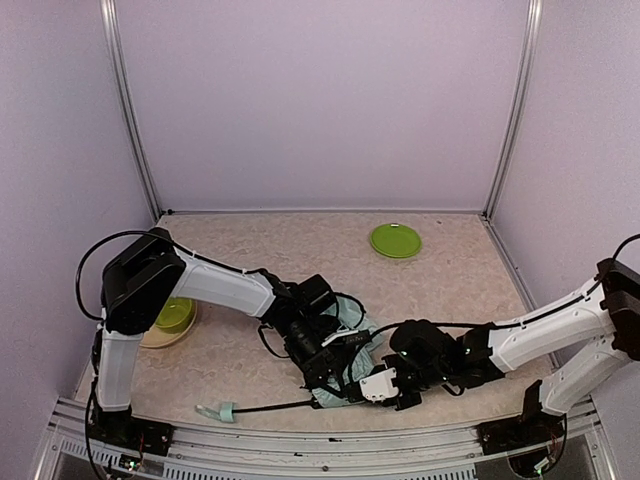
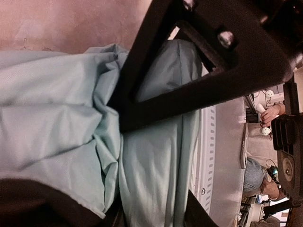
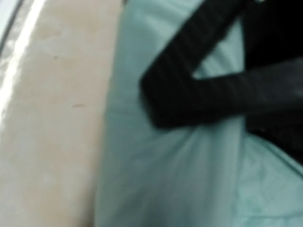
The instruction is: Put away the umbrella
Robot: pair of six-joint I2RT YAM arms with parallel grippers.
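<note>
The umbrella (image 1: 352,362) lies near the front edge, its pale mint fabric bunched between both arms. Its thin black shaft (image 1: 275,406) runs left to the small mint handle (image 1: 221,411). My left gripper (image 1: 328,368) sits on the bunched fabric; in the left wrist view the fabric (image 2: 61,137) fills the gap between the upper finger (image 2: 156,94) and the lower one, but the gripper is part open and opening. My right gripper (image 1: 388,386) is at the fabric's right side. Its view is blurred: one black finger (image 3: 189,99) lies across the fabric (image 3: 165,179), with no second finger seen.
A green plate (image 1: 395,240) lies at the back right. A yellow-green bowl (image 1: 174,314) on a tan plate sits at the left behind my left arm. The metal front rail (image 1: 300,440) runs just in front of the umbrella.
</note>
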